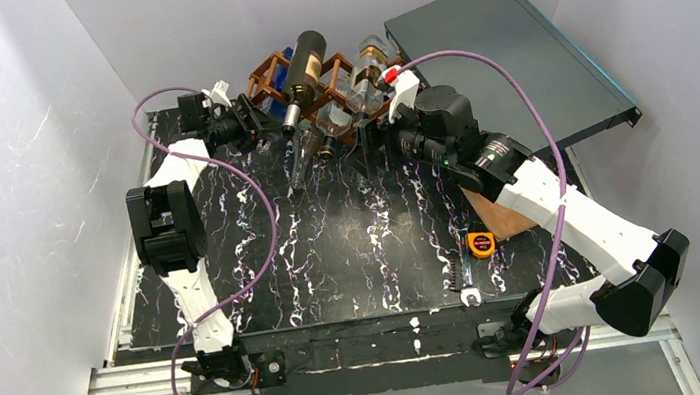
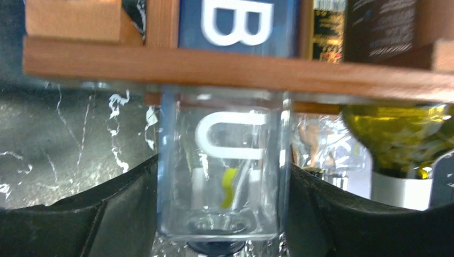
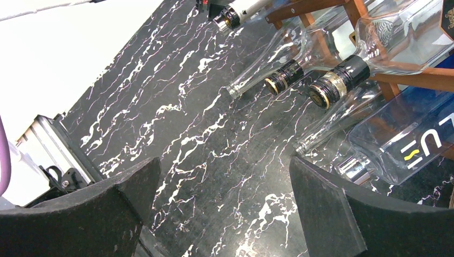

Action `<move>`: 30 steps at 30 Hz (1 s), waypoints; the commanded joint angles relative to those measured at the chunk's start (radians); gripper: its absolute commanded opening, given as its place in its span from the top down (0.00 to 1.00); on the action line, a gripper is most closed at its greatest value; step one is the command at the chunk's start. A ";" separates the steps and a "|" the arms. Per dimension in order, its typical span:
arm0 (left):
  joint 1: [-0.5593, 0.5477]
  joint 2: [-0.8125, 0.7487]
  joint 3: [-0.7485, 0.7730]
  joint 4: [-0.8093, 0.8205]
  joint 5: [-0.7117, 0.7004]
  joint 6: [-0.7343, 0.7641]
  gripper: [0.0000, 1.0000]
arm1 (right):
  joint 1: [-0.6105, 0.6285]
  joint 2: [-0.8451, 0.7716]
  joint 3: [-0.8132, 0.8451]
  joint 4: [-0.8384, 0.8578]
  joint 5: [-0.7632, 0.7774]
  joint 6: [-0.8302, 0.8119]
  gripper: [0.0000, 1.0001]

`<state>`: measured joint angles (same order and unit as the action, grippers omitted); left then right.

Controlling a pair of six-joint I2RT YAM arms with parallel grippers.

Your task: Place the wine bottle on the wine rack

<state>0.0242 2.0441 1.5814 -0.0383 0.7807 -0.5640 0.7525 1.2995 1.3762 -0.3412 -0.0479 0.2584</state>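
Two end effectors, one load. My left end effector (image 2: pixel 224 170) is closed on the near end of the clear, square-sided glass bottle with the blue label and white lettering (image 2: pixel 219 155), which I take to be the wine bottle of the task. Both black fingers (image 2: pixel 101 214) lie flat against its glass side walls. Gripping at this end leaves the body free to slide lengthwise into an opening. That is where it lies: the labelled body sits behind the front bar of the reddish-brown wooden lattice rack (image 2: pixel 225 69), at the rack's left end, and only the clear lettered portion projects toward my wrist camera. Just beside it on the right rests an olive-green glass bottle with a pale neck sleeve (image 2: pixel 396 128), so the slot offers little sideways room.

My right end effector (image 3: pixel 225 166) hangs with its fingers wide apart and nothing between them. It is above the black, white-veined marbled surface (image 3: pixel 203 139) near the rack's right end, apart from the bottle necks (image 3: pixel 284 77) that jut from the frame. I judge it is parked there to keep out of the insertion path.

I judge the placing nearly complete. What is left is to confirm that the rack bears the weight, then to let go and back away along the bottle's axis without dragging it out.
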 commanded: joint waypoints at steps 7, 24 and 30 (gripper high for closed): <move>-0.003 -0.118 0.026 -0.254 -0.058 0.141 0.03 | -0.008 -0.035 0.015 0.018 0.009 -0.010 0.00; -0.038 -0.567 -0.203 -0.508 -0.206 0.304 0.02 | -0.012 -0.108 0.104 -0.114 0.191 -0.016 0.00; -0.215 -0.720 -0.191 -0.571 -0.243 0.383 0.02 | -0.012 -0.154 0.167 -0.190 0.281 -0.023 0.00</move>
<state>-0.0803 1.4040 1.3708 -0.5220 0.5751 -0.2665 0.7460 1.1915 1.4731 -0.4965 0.1520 0.2543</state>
